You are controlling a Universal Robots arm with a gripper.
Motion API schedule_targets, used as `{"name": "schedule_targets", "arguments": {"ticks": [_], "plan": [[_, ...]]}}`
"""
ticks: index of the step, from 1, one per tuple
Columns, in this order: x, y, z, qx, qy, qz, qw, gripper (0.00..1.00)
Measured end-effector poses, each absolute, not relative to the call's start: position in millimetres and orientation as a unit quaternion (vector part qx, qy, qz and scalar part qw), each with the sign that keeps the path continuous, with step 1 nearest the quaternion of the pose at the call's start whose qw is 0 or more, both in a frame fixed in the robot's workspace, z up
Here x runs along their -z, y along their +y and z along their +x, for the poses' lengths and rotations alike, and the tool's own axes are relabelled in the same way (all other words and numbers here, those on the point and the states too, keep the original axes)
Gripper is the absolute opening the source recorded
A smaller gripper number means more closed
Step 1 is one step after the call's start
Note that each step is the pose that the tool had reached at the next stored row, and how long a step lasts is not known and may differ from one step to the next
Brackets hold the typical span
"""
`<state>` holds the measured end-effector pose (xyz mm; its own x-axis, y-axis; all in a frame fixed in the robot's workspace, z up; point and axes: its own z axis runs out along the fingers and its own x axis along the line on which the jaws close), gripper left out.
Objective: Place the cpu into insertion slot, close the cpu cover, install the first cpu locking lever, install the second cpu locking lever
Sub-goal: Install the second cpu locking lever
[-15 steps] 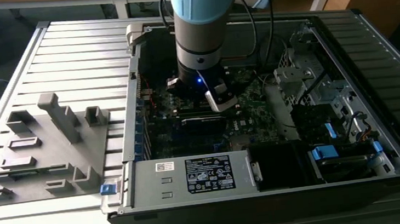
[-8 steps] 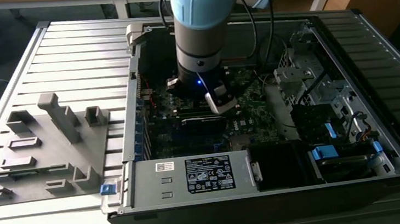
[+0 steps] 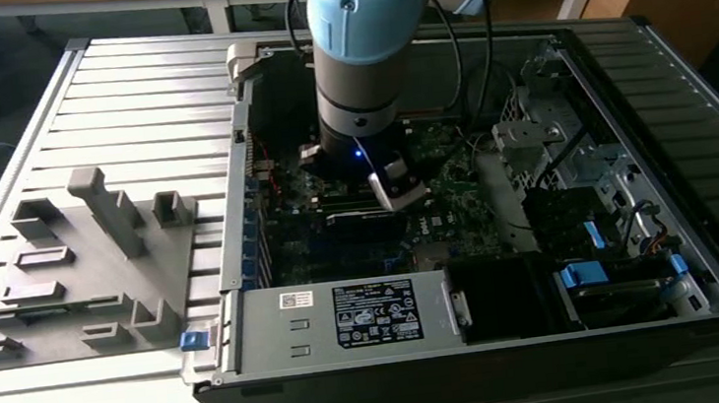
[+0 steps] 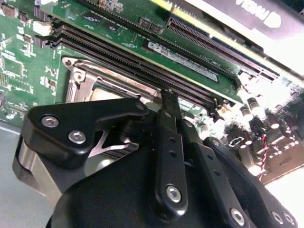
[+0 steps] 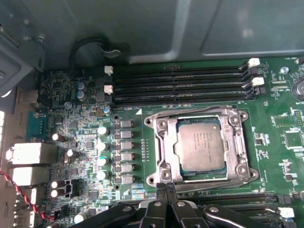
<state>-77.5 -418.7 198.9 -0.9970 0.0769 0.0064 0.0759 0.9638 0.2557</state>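
in the exterior view the arm (image 3: 365,52) reaches straight down into an open computer case (image 3: 492,199) lying on a slatted metal bench (image 3: 126,105), with a grey fixture block (image 3: 81,263) of slots and posts on the bench toward the exterior view's left. the hand (image 5: 167,190) hangs low over the green motherboard (image 5: 71,142), its tips pressed together with no gap between them and nothing held, right at the edge of the insertion slot (image 5: 161,142). the cpu (image 5: 202,145) lies flat inside that slot, silver-grey top up, and the cpu cover (image 5: 237,142) lies down around it as a silver frame with the chip showing through its square opening. long black memory slots (image 5: 180,85) run beside the socket on the far side from the hand, and more run just under the fingertips. in the second wrist view the black fingers (image 4: 168,142) meet at a point over the memory slots next to the socket's silver frame. whether either locking lever is latched cannot be told.
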Motion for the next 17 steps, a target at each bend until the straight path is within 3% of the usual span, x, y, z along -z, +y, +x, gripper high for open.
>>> {"name": "schedule_targets", "arguments": {"ticks": [6, 17], "plan": [[-196.0, -422.1, -77.8, -0.144, 0.989, 0.039, 0.001, 0.11], [-194.0, -423.7, -83.7, -0.146, 0.989, 0.039, 0.001, 0.11]]}}
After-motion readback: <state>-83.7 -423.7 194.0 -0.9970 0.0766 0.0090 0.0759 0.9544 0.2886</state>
